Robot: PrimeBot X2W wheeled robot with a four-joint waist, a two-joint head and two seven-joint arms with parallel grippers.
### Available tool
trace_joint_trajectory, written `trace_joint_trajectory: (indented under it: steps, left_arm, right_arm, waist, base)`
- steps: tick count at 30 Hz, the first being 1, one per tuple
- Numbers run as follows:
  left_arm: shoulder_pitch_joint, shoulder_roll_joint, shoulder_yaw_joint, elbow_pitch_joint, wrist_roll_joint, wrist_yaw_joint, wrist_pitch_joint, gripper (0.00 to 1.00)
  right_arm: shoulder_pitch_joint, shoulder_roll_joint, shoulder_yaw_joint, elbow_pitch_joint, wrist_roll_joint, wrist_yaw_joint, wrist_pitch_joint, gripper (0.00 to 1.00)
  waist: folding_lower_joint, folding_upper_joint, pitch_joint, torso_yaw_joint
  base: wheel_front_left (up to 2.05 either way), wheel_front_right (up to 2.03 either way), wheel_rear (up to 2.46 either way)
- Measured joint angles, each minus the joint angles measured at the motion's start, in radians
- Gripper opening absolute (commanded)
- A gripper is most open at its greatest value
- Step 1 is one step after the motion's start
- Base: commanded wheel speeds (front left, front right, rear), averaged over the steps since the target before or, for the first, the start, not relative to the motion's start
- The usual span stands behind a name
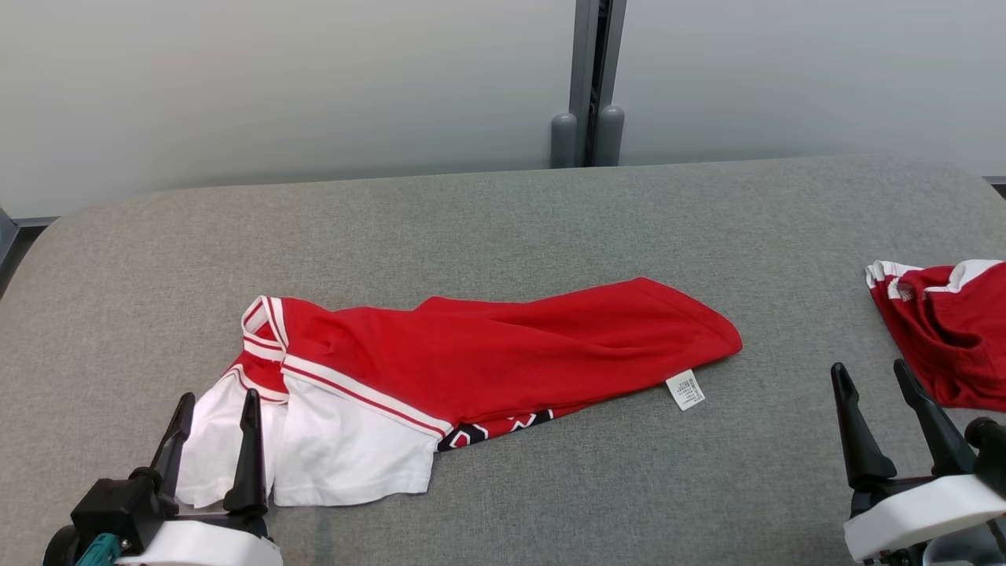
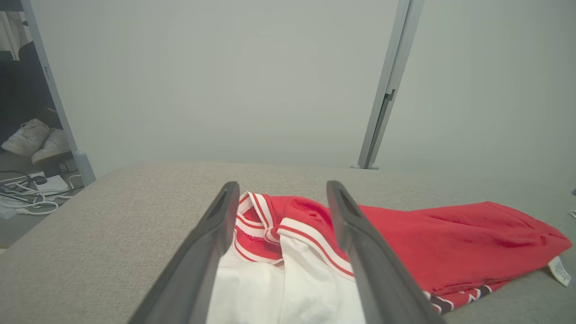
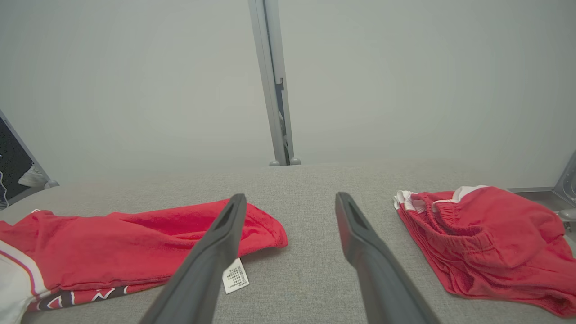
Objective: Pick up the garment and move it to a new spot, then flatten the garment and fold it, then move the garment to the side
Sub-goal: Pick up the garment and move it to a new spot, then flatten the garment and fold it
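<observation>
**Operator:** How is the garment looking?

**Robot:** The garment (image 1: 503, 354) is lying rumpled on the grey table (image 1: 503, 220). It is mostly red, with a white panel (image 1: 354, 448) trimmed in red and white stripes at one end. Black-and-white lettering (image 1: 479, 431) is peeking out along the near edge, and a white care label (image 1: 685, 390) is sticking out by the red end.

**Operator:** Which way is it pointing?

**Robot:** Its long axis is running crosswise, from one of my grippers toward the other. The white end is sitting right at my left gripper (image 1: 219, 395), beneath the fingertips. The red end is pointing toward my right gripper (image 1: 871, 366), angling slightly away from me and stopping well short of it.

**Operator:** And the grippers?

**Robot:** I am holding both with fingers spread wide, gripping nothing. The left fingers are not touching the cloth.

**Operator:** What is one view giving you that another is not?

**Robot:** My left wrist view is showing white shoes (image 2: 36, 139) and cables (image 2: 27, 198) on the floor, off to that gripper's left past the table edge. My right wrist view is showing a second red garment (image 3: 486, 238) bunched just to the right of my right gripper, gathered waistband and all — the head view is cutting it off at the frame's edge.
</observation>
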Motion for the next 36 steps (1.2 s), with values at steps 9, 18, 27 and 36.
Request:
trace_joint_trajectory:
  steps: [9, 18, 27, 36]
  left_arm:
    - [-0.003, -0.004, -0.014, 0.019, 0.009, 0.002, 0.000, 1.00]
    - [-0.006, -0.009, -0.017, 0.019, 0.014, 0.010, 0.000, 1.00]
    - [-0.006, -0.012, -0.021, 0.020, 0.012, 0.015, 0.000, 1.00]
    - [-0.030, -0.017, -0.034, 0.017, 0.012, 0.021, 0.000, 1.00]
  right_arm:
    - [0.011, 0.000, -0.002, -0.013, -0.009, 0.000, 0.012, 1.00]
    - [0.010, -0.003, -0.001, -0.030, -0.022, 0.000, 0.016, 1.00]
    - [0.011, -0.004, 0.002, -0.043, -0.027, 0.000, 0.023, 1.00]
    - [0.004, -0.017, -0.003, -0.049, -0.026, 0.000, 0.033, 1.00]
  waist:
    - [0.0000, 0.0000, 0.010, -0.001]
    - [0.0000, 0.0000, 0.019, 0.001]
    - [0.0000, 0.0000, 0.021, 0.005]
    - [0.0000, 0.0000, 0.038, 0.025]
  base:
    - [0.00, 0.00, 0.00]
    - [0.00, 0.00, 0.00]
    - [0.00, 0.00, 0.00]
    - [0.00, 0.00, 0.00]
